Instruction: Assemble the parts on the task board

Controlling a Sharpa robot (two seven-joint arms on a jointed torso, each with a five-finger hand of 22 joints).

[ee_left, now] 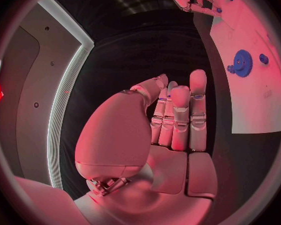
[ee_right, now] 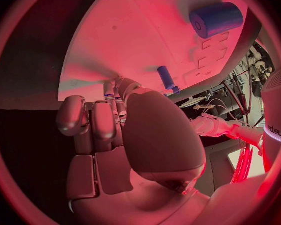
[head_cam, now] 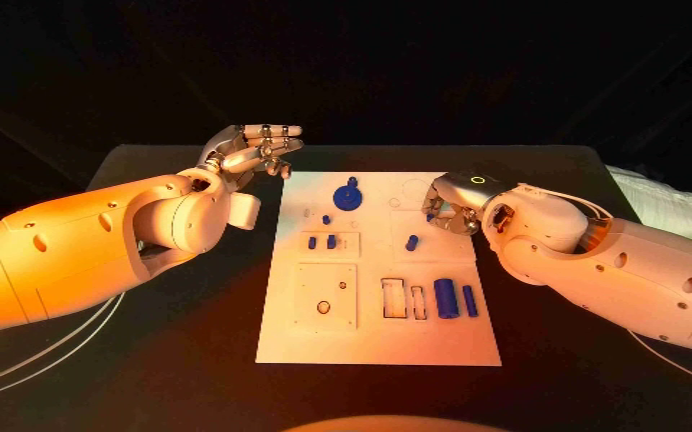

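The white task board (head_cam: 382, 337) lies in the middle of the table. A blue gear (head_cam: 346, 195) sits near its far edge, seen also as the gear (ee_left: 242, 63) in the left wrist view. Small blue pegs (head_cam: 330, 241) and another peg (head_cam: 413, 242) lie mid-board. A thick blue cylinder (head_cam: 446, 298) and a thin peg (head_cam: 469, 300) lie at the near right. My left hand (head_cam: 257, 152) hovers off the far left corner, fingers (ee_left: 180, 115) straight and side by side, holding nothing. My right hand (head_cam: 450, 207) hangs over the board's far right part, fingers (ee_right: 84, 117) curled in, a small blue peg seen at their tips.
Recessed slots (head_cam: 392, 297) and a square plate (head_cam: 326, 297) mark the board's near half. White cables (head_cam: 58, 342) curve over the table at the near left. A pale cloth (head_cam: 642, 197) lies past the table's right edge.
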